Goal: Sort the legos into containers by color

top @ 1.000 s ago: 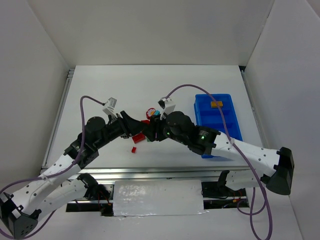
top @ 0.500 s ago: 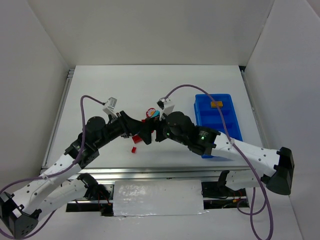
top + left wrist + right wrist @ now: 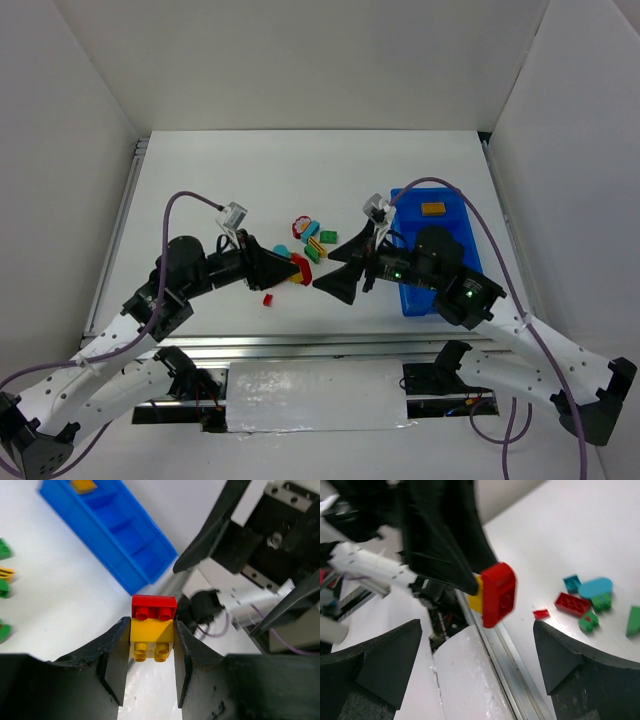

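Left wrist, left gripper [image 3: 151, 647] clamping legos [image 3: 153, 625]

I work over a white table [image 3: 250, 170] boxed in by white walls [image 3: 300, 60] (left, back, right), with a metal rail [image 3: 300, 347] along its near edge.

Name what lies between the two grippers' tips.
A red brick stacked on a yellow brick, which the left gripper clamps. The right gripper is open, its fingers clear of the stack. The right wrist view shows this best.
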You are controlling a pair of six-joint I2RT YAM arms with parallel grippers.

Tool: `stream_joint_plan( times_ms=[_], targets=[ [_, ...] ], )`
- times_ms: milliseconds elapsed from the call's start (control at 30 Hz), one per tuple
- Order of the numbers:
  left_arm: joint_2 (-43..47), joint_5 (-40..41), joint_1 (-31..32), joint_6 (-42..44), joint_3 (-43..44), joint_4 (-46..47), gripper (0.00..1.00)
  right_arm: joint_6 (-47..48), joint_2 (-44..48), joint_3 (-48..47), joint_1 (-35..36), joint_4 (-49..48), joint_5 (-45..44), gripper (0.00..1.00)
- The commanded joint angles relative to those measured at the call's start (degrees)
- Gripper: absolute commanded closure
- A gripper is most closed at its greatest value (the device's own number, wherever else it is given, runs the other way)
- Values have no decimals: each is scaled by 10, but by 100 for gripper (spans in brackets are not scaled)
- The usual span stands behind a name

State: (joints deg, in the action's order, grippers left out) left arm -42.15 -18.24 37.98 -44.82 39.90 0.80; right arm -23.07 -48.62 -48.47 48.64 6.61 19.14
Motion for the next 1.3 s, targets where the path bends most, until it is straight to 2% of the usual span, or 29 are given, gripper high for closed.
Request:
stream_joint_plan(
  times_ms=[0, 67, 200, 367, 467, 500, 667, 700, 733, 767, 800, 967, 1167, 1267],
  targets=[
    [1, -137, 3, 61, 18, 73, 100, 52, 17, -12, -1, -24, 101, 0],
    [-1, -200, 3, 52, 1, 128, 100, 56, 10, -17, -6, -25, 121, 1],
    [-3, -224, 3, 29, -16, 177, 100, 37, -23, -15, -6, -64, 194, 4],
    [-15, -262, 4, 9, -25, 228, 100, 28, -34, -1, -6, -94, 168, 11],
    [-21, -254, 4, 14, -22, 221, 100, 20, -37, 5, -6, -118, 191, 29],
    [-22, -256, 5, 15, -21, 223, 100, 21, -37, 4, -7, -122, 197, 38],
    [-23, -254, 5, 18, -20, 220, 100, 33, -22, 14, -7, -128, 218, 62],
    [-20, -250, 5, 28, -19, 212, 100, 34, -18, 20, -7, -128, 216, 79],
    [-14, -238, 5, 32, -18, 196, 100, 35, -16, 21, -7, -127, 215, 85],
    [-9, -233, 5, 38, -16, 192, 100, 36, -9, 23, -7, -125, 210, 96],
    [-6, -226, 5, 44, -15, 186, 100, 38, -5, 27, -8, -121, 203, 99],
    [32, -180, 5, 65, -19, 157, 100, 49, 13, 40, -27, -104, 202, 100],
    [73, -155, 5, 87, -21, 141, 100, 33, 20, 64, -104, -96, 242, 100],
    [83, -103, 5, 107, -5, 86, 100, 38, 11, 27, -141, 10, 75, 100]
  ],
)
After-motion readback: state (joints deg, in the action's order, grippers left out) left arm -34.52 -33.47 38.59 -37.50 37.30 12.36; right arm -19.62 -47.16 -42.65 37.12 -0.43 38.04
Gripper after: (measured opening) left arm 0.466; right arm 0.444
